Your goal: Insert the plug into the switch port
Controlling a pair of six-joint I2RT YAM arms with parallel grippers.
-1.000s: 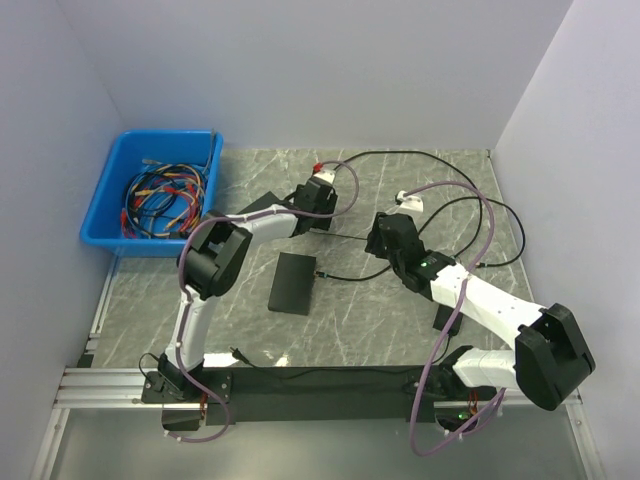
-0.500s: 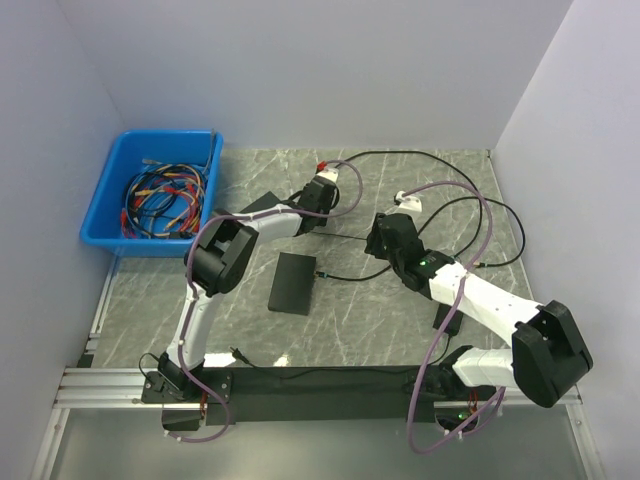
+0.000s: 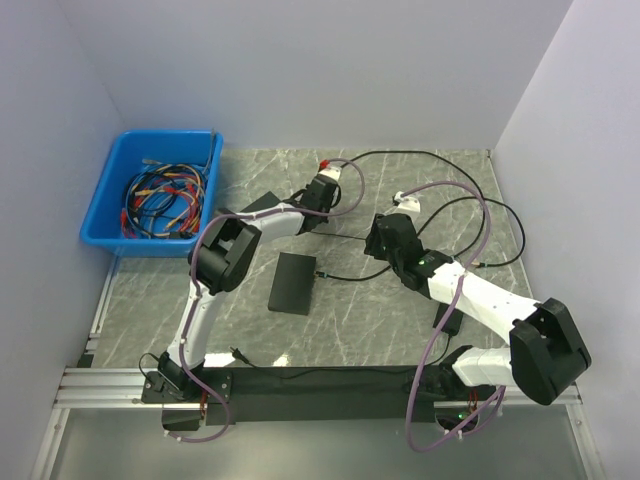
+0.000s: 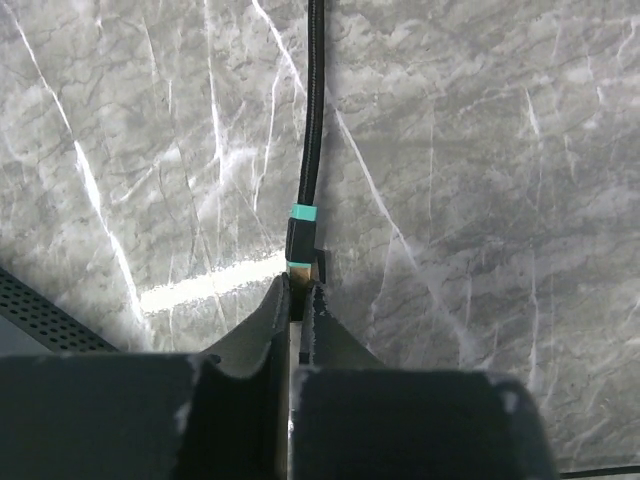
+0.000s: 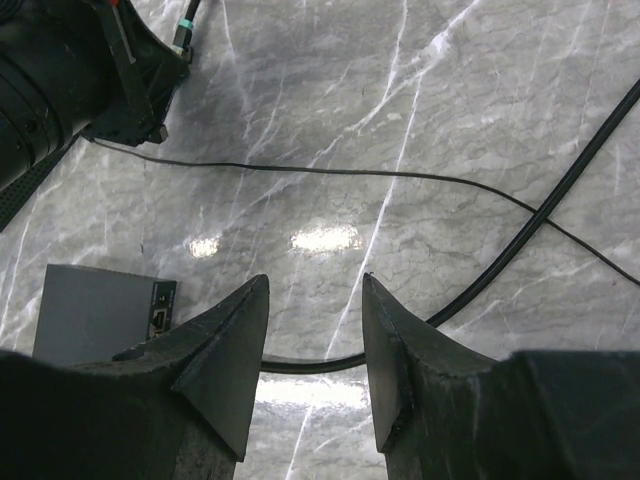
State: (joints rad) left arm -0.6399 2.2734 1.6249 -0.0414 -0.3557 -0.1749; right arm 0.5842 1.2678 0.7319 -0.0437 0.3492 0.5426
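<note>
A black cable ends in a plug [image 4: 303, 243] with a teal band and a gold tip, lying on the marble table. My left gripper [image 4: 298, 287] is shut on the plug's tip, far back at centre in the top view [image 3: 326, 188]. The switch [image 3: 293, 283] is a flat black box lying nearer, apart from the plug; the right wrist view shows its port [image 5: 160, 319] on the side face. My right gripper [image 5: 315, 288] hangs open over a black cable [image 5: 330, 362], right of the switch, nothing between its fingers.
A blue bin [image 3: 105, 195] of coloured cables sits at the back left. Black cables [image 3: 440, 165] loop across the back and right of the table. A loose cable plug lies at the right, and a small black adapter [image 3: 447, 318] sits under the right arm.
My left gripper has closed from wide open onto the plug and edged slightly farther back. The right arm has barely moved.
</note>
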